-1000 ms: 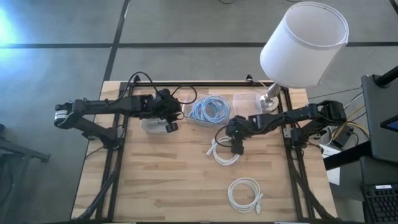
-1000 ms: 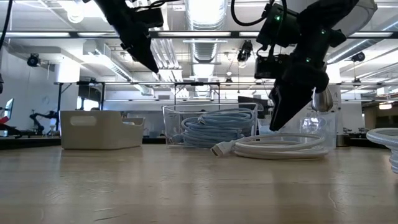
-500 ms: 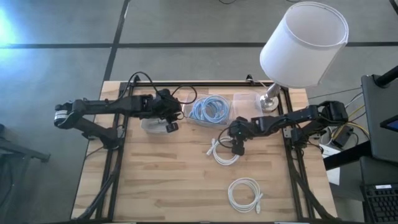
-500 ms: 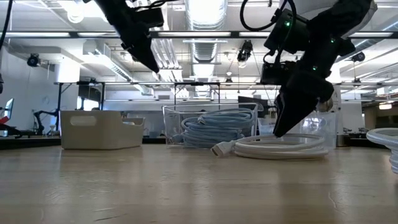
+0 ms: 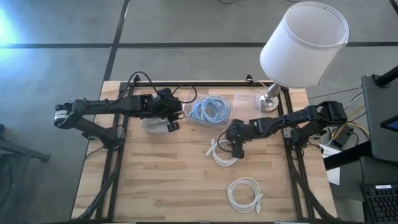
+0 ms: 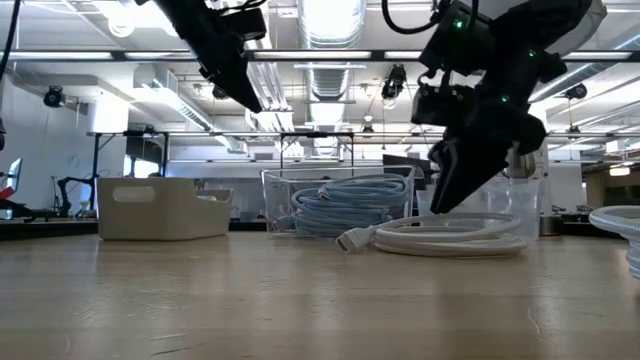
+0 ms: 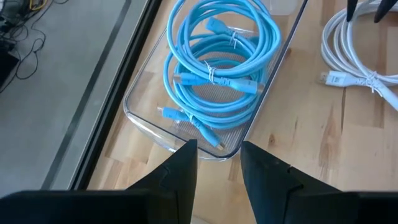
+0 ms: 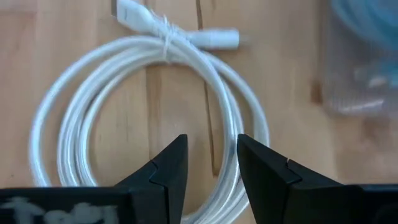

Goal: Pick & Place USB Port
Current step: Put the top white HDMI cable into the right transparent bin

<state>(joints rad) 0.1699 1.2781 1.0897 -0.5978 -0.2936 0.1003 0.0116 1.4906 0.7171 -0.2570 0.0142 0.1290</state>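
Even, bright overhead light falls on the pale wooden counter (image 5: 174,180), casting only faint shadows. From counter height, long ceiling strip lights (image 6: 330,18) glare white and both dark arms read as near silhouettes. A bluish flare marks the grey floor (image 5: 9,28). The clear plastic tray (image 8: 364,68) blurs out of focus.

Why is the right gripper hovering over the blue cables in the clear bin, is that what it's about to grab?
Not quite. The right gripper hovers, open, over the coiled white cable lying on the bare table, as the right wrist view shows. The blue cables sit in the clear bin beside it.
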